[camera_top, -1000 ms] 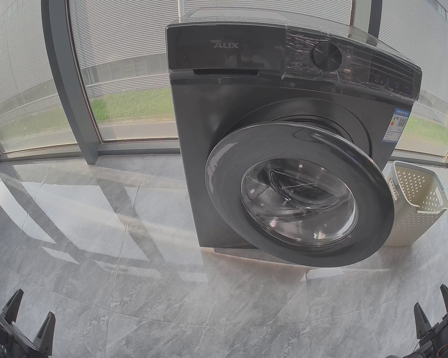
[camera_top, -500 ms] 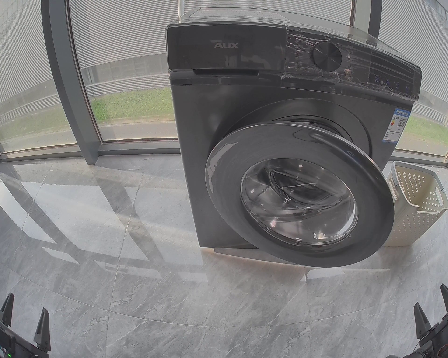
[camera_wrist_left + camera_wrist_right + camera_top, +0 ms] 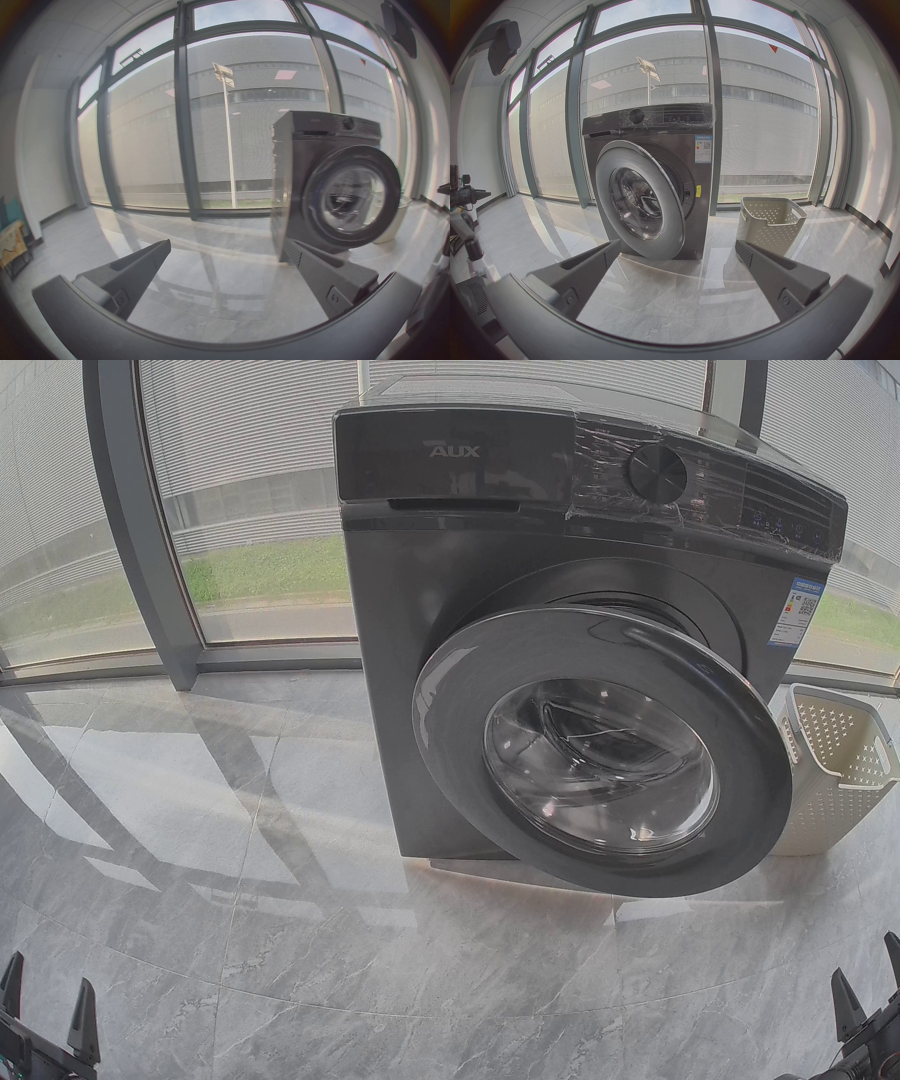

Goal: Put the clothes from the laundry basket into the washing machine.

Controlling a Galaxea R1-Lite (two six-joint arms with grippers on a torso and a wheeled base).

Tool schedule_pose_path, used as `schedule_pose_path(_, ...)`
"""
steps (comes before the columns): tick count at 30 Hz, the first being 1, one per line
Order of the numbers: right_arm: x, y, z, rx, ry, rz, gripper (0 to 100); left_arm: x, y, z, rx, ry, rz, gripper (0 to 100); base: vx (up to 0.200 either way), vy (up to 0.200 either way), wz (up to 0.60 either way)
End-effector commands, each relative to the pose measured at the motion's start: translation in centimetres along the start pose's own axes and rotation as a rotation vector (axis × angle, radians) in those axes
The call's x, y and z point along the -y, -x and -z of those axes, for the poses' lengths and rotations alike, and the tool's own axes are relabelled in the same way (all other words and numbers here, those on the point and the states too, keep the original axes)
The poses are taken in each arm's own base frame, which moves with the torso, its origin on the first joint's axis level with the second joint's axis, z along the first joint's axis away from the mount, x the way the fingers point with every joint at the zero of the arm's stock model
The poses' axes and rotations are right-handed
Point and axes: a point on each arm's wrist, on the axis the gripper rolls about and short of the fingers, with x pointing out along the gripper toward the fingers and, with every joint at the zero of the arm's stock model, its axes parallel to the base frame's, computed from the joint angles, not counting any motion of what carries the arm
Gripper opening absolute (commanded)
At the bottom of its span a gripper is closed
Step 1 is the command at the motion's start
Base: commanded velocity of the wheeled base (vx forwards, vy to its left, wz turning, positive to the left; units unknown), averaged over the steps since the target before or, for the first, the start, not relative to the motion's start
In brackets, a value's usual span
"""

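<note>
The left gripper [image 3: 47, 979] and right gripper [image 3: 864, 960] are held low, fingers spread and empty, ready for the cream perforated plastic laundry basket [image 3: 834, 772] beside the opened dark grey metal washing machine [image 3: 441, 604].

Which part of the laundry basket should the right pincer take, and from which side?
Likely the near top rim of the laundry basket, from above and in front with the right pincer, one finger inside, one outside: it stands upright and open-topped, and the open washing machine door crowds its left side.
</note>
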Motion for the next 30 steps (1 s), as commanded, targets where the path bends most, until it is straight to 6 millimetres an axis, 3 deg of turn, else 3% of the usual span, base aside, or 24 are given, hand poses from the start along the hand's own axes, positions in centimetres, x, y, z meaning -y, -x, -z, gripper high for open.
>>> schedule_pose_path(1, 0.0, 0.0, 0.5, -0.001, 0.0, -0.001, 100, 0.3, 0.0, 0.9, -0.045, 0.056, 0.149, 100, 0.0, 0.0, 0.0)
schedule_pose_path(11, 0.0, 0.0, 0.5, -0.001, -0.001, -0.004, 100, 0.2, 0.0, 1.0, -0.048, 0.054, 0.111, 100, 0.0, 0.0, 0.0)
schedule_pose_path(20, -0.1, 0.1, -0.2, 0.046, -0.013, -0.019, 100, 0.3, 0.0, 1.0, -0.049, 0.046, 0.114, 100, 0.0, -0.2, 0.0)
schedule_pose_path(21, -0.1, 1.1, -3.1, 0.164, -0.066, -0.05, 100, 0.3, 0.0, 1.0, -0.048, 0.043, 0.116, 100, 0.0, -0.2, 0.0)
schedule_pose_path(23, -0.1, 1.5, -6.1, 0.195, -0.12, -0.085, 100, 0.3, 0.0, 1.0, -0.048, 0.043, 0.119, 100, 0.0, -0.2, 0.0)
schedule_pose_path(24, -0.2, 1.3, -7.0, 0.165, -0.131, -0.105, 0, 0.3, 0.0, 1.0, -0.048, 0.043, 0.12, 100, 0.0, -0.2, 0.0)
schedule_pose_path(30, -0.5, -0.5, -6.1, -0.115, -0.233, -0.345, 0, 0.3, 0.0, 1.0, -0.048, 0.043, 0.12, 100, 0.0, -0.067, 0.0)
